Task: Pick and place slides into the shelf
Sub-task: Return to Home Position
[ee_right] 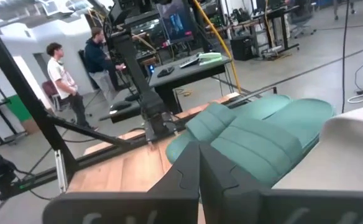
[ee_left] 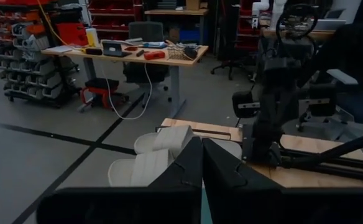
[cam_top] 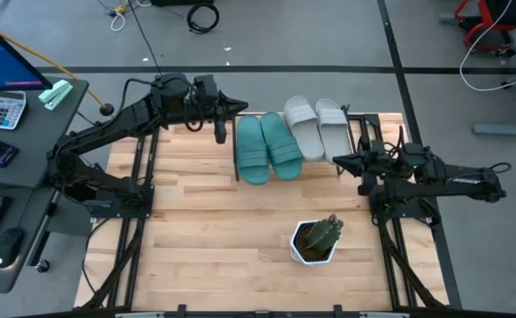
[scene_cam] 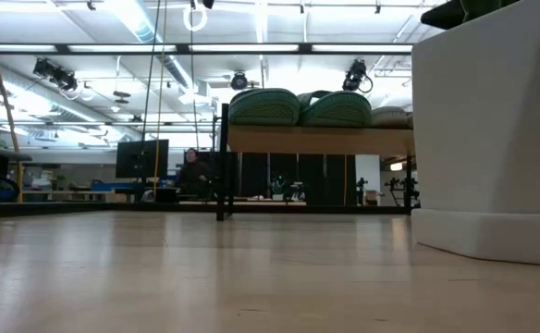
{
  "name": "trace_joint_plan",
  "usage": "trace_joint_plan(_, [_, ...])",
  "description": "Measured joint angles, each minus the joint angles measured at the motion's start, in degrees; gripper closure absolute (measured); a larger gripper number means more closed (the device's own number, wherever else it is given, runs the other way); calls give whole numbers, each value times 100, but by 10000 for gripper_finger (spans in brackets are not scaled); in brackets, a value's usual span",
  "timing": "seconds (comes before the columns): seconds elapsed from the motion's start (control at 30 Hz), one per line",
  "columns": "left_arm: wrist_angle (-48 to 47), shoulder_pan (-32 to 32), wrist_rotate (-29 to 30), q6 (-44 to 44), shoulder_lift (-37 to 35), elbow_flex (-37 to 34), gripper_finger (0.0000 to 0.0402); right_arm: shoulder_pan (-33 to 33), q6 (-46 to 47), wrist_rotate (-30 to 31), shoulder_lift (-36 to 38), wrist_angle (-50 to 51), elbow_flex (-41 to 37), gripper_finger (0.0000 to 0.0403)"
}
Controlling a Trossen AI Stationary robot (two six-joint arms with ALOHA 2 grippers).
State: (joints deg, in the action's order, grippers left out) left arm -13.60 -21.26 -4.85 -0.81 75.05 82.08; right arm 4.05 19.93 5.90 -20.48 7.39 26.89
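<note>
Past right wrist's slides (ee_right: 256,140), two people (ee_right: 61,78)

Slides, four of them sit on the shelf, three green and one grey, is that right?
Not quite: the shelf does hold four, but they are two green slides and two grey slides, as the high view shows.

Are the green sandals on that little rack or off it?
On it: the low view shows both green sandals lying atop the rack.
</note>
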Motion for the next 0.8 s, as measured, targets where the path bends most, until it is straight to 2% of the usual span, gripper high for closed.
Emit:
trace_joint_plan(0.17, [2, -69, -232, 34, 0, 0, 397, -322, 2, 338, 112, -168, -298, 403])
trace_joint_plan(0.37, [1, -76, -259, 168, 0, 0, 380, -428, -197, 647, 517, -176, -388, 403])
trace_joint_plan(0.6, [0, -76, -258, 176, -2, 0, 392, -426, -181, 765, 1254, 273, -391, 403])
trace_joint_plan(0.8, [0, -76, -257, 183, -2, 0, 396, -426, -191, 830, 1468, 363, -493, 403])
